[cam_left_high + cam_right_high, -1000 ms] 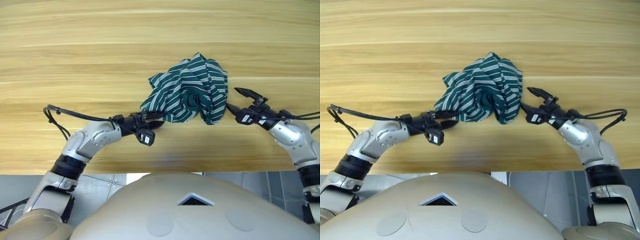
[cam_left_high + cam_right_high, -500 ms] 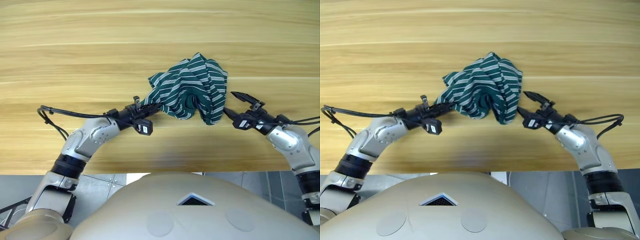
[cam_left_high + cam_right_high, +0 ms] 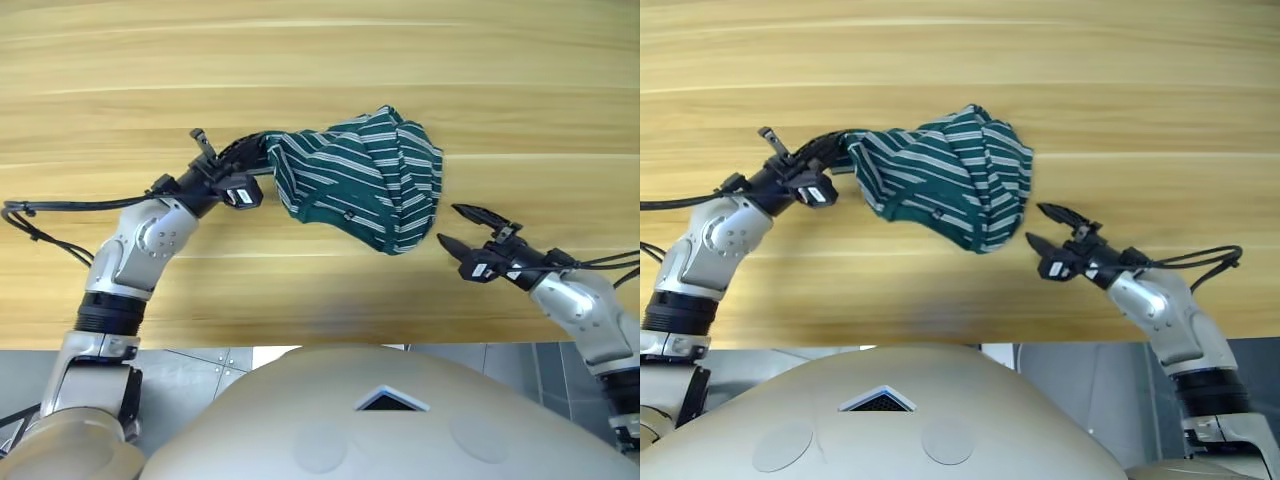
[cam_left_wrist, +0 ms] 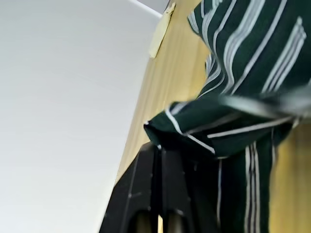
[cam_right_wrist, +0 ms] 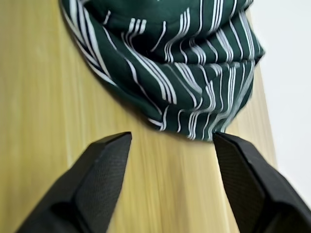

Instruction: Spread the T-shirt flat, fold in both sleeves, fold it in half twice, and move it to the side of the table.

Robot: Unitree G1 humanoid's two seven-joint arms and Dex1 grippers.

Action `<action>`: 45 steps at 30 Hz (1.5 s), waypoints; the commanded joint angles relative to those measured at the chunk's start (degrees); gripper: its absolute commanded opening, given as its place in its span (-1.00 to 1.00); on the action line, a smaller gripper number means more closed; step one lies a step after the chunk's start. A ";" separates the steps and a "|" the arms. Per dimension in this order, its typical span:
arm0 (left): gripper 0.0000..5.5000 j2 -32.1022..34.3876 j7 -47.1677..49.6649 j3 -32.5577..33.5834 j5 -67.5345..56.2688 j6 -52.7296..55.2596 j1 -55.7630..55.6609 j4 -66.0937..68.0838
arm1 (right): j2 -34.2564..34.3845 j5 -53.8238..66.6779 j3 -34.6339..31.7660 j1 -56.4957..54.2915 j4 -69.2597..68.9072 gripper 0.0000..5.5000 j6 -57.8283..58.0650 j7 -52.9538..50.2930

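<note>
The dark green T-shirt (image 3: 360, 180) with white stripes hangs bunched over the middle of the wooden table (image 3: 320, 60). My left gripper (image 3: 250, 152) is shut on the T-shirt's left edge and holds it raised, so the cloth drapes down to the right. In the left wrist view the black fingers (image 4: 160, 184) pinch a fold of the T-shirt (image 4: 233, 121). My right gripper (image 3: 462, 228) is open, just to the right of the T-shirt's lower end and not touching it. The right wrist view shows the T-shirt's hem (image 5: 184, 92) just beyond both open fingertips (image 5: 109, 165).
The table's front edge (image 3: 320, 345) runs close below both arms, with grey floor under it. A black cable (image 3: 50, 215) loops off the left forearm. Bare wood stretches far to both sides and behind the T-shirt.
My left gripper has lifted up and to the left with the T-shirt's edge, stretching the bundle out. My right gripper has drawn back toward the table's front edge, away from the cloth.
</note>
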 commanded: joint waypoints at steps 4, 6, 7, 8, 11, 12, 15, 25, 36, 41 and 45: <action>-0.99 0.49 3.55 1.71 0.71 1.35 -1.75 1.32 | 0.64 -0.29 5.04 -1.98 2.76 0.13 -0.37 3.82; -0.99 0.35 3.60 1.16 0.64 1.29 -1.56 1.21 | 0.81 -0.40 6.42 -3.08 3.44 0.13 -0.66 4.30; -0.99 0.25 3.69 0.99 0.65 1.30 -1.52 1.17 | 0.91 -0.61 7.00 -3.72 4.10 0.13 -0.74 4.37; -0.99 0.14 3.78 0.83 0.69 1.28 -1.62 1.24 | 0.89 -0.76 7.38 -4.14 4.74 0.13 -0.78 4.35; -0.99 0.06 4.18 0.86 0.84 1.44 -1.61 1.29 | 0.51 -0.81 7.69 -5.51 7.61 0.13 -0.92 3.88; -0.99 0.04 4.27 0.88 0.84 1.47 -1.57 1.27 | 0.51 -1.39 7.93 -6.26 8.94 0.13 -0.89 3.52; -0.99 -0.35 4.62 0.67 0.96 1.59 -1.34 1.19 | 1.71 -2.10 10.03 -9.03 12.22 0.13 -1.83 3.57; -0.99 -0.75 5.23 0.46 1.10 1.56 -0.66 1.36 | 2.63 -2.63 12.59 -14.32 18.24 0.13 -2.78 2.37; -0.99 -0.28 5.49 1.54 1.02 1.85 0.42 0.80 | -3.34 3.36 11.91 -5.88 3.52 0.13 -3.44 7.01; -0.99 -0.11 5.34 1.44 0.99 1.63 0.36 0.95 | -0.54 4.28 13.68 -7.27 3.70 0.13 -1.37 9.32; -0.99 -0.10 5.31 1.46 0.91 1.63 0.32 0.77 | 2.90 1.99 15.35 -12.39 13.19 0.13 -0.71 8.11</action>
